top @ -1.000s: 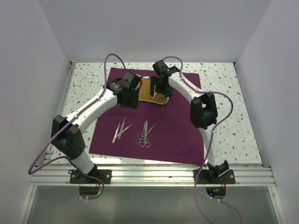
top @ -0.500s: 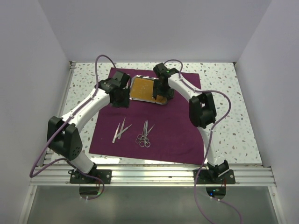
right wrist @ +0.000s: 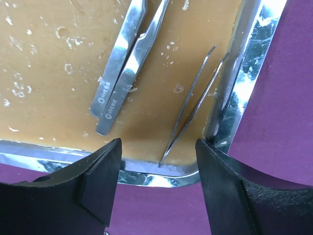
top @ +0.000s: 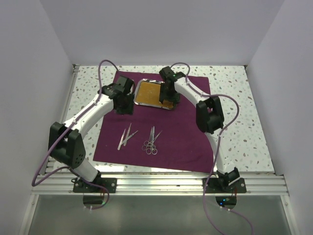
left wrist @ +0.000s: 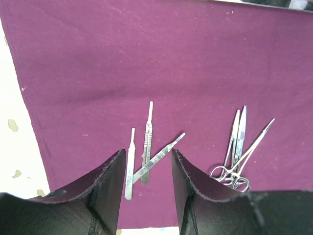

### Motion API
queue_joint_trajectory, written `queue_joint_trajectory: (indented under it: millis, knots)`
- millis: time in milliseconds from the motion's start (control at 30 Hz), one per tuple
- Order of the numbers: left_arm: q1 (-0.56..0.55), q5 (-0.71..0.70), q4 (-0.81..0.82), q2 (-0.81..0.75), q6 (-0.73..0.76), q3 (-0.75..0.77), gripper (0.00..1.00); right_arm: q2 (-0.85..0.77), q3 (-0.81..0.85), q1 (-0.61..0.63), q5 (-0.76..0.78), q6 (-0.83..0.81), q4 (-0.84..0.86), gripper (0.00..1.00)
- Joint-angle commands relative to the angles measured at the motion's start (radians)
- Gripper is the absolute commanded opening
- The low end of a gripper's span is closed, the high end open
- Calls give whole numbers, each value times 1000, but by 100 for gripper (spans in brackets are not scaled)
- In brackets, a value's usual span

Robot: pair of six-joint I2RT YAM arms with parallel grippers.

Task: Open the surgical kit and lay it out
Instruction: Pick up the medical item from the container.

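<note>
Seen from above, the tray (top: pixel 149 93) lies at the far end of the cloth (top: pixel 186 142), with the right pincer (top: pixel 169 100) over its near right corner and the left pincer (top: pixel 125 105) beside its left edge

Left wrist: pincer (left wrist: pixel 146 161) parted and empty above three slim tools (left wrist: pixel 146 142)

Right wrist: pincer (right wrist: pixel 157 144) wide and empty, straddling the joined end of the tweezers (right wrist: pixel 193 107), which slant away rightward along the tray wall (right wrist: pixel 244 73)

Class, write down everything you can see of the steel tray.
The steel tray is small, rectangular, with a shiny raised rim and a scuffed amber-brown floor. It lies flat at the far end of the purple cloth. Inside rest broad tweezers and fine pointed forceps; the open right gripper hovers above its corner.
</note>
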Motion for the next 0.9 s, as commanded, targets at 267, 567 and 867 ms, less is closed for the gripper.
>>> queue_joint_trajectory:
  millis: [267,567,867]
  knots:
    - [37,15,33,-50,36,-25,45,49,6,6,93,32,9,43]
    - [44,37,34,-22,27,-8,45,15,-161,6,79,-3,26,0]
    - [44,38,16,10,23,50,43,-81,-88,4,120,-67,-15,0]
